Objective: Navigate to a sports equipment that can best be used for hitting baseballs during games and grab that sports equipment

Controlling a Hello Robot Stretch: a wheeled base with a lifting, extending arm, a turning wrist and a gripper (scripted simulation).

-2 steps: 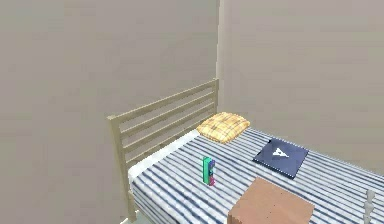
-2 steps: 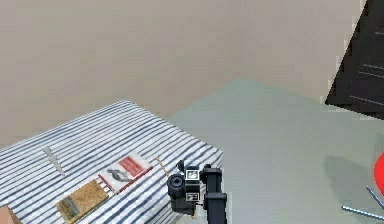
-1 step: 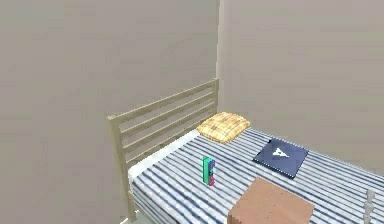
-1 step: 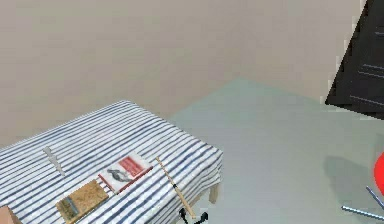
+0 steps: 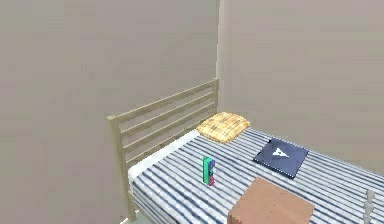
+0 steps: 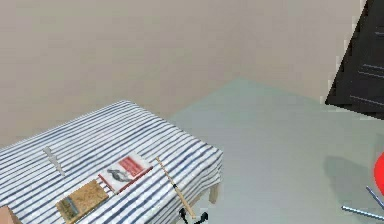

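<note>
A thin, pale wooden baseball bat (image 6: 168,183) lies slantwise on the blue-and-white striped bed (image 6: 100,130) in the arm side view's lower left. It is just right of a red-and-white book (image 6: 124,172) and a brown book (image 6: 84,198). The dark gripper (image 6: 195,214) shows at the bottom edge by the bat's lower end, and I cannot tell whether it grips or holds anything.

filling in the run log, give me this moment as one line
scene: striped bed | bat: lying on bed beside books | gripper: by bat's end, contact unclear | hold: cannot tell
</note>
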